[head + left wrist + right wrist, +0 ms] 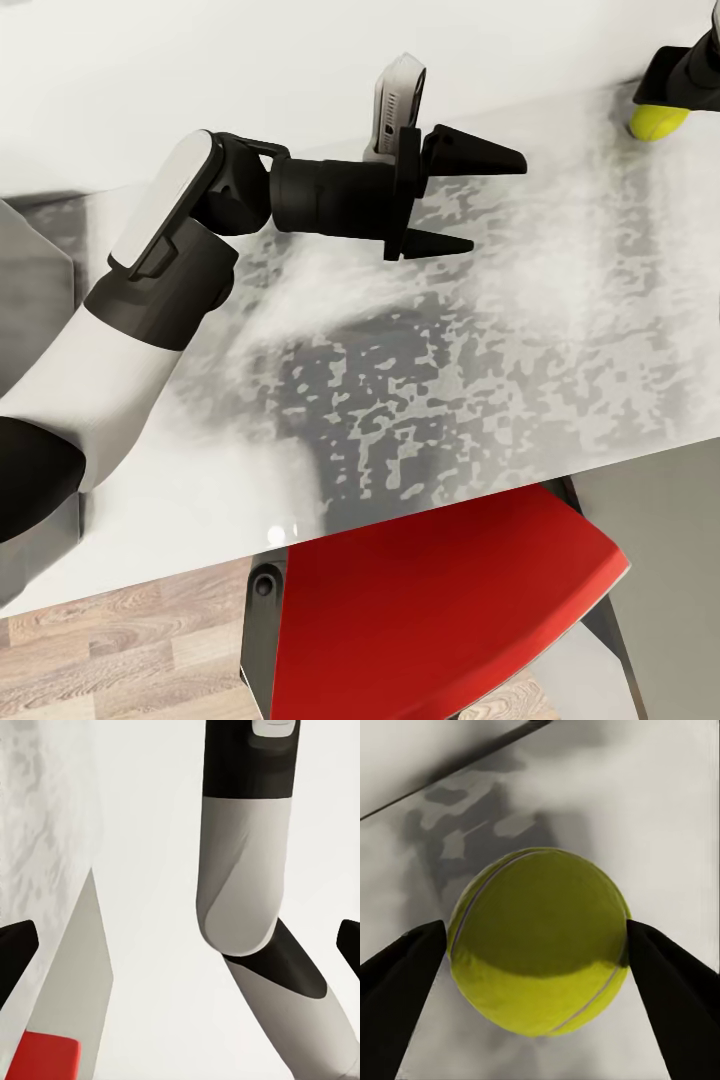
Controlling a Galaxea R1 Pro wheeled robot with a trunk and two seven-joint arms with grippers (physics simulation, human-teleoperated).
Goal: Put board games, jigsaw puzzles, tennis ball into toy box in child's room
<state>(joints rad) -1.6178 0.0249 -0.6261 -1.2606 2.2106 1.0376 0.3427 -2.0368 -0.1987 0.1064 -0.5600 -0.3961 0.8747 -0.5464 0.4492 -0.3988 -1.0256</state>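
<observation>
**Ball between the right claw's fingers at the frame's upper right**

At the upper right corner of the head view I have the right claw (668, 98) down on the ball (657, 122), which sits on the mottled grey bench (520, 330) near its far edge. In the right wrist view the ball (540, 939) lies between the two dark fingers (401, 982), each touching or nearly touching one side of it; the claw looks pressed onto the ball, which rests on the bench surface.

My left claw (470, 200) hangs over the bench in the upper middle of the head view, pointing toward the right, its fingers spread wide with nothing between them. In the left wrist view the fingertips (16, 952) sit at opposite edges of the frame.

A red chair (440, 610) is tucked under the near edge of the bench, at the bottom of the head view, over a wood-plank floor (110, 640).
</observation>
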